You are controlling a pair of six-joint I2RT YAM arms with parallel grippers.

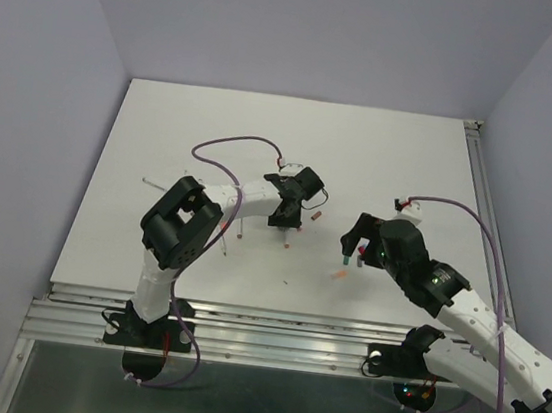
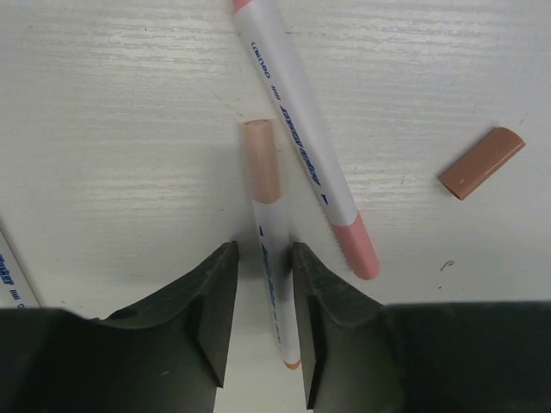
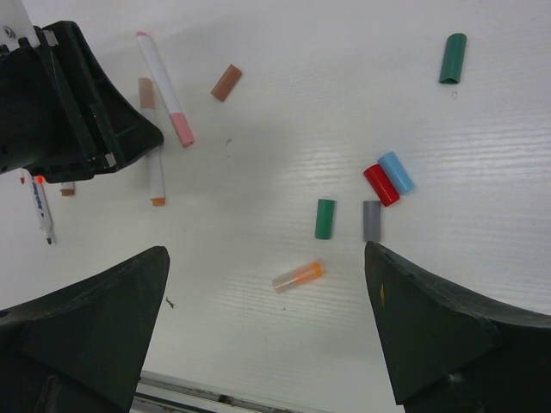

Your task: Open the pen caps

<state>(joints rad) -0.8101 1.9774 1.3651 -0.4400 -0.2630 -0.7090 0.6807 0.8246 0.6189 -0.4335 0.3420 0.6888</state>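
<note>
My left gripper (image 2: 263,251) is slightly open and straddles the white barrel of a pen (image 2: 275,292) lying on the table. The right jaw touches the barrel and a gap shows at the left jaw. That pen's peach cap (image 2: 260,162) is on and sticks out ahead of the jaws. A second pen (image 2: 297,129) with a pink cap (image 2: 357,249) lies beside it. A loose brown cap (image 2: 482,162) lies to the right. My right gripper (image 3: 265,251) is wide open and empty above loose caps: orange-clear (image 3: 299,276), green (image 3: 325,218), grey (image 3: 371,220), red (image 3: 380,185), light blue (image 3: 396,172).
A dark green cap (image 3: 454,58) lies apart at the far right. An uncapped pen (image 3: 41,206) lies to the left of the left gripper (image 3: 69,103). The table's metal front rail (image 1: 272,319) runs just below the arms. More pens lie near the left arm (image 1: 229,223).
</note>
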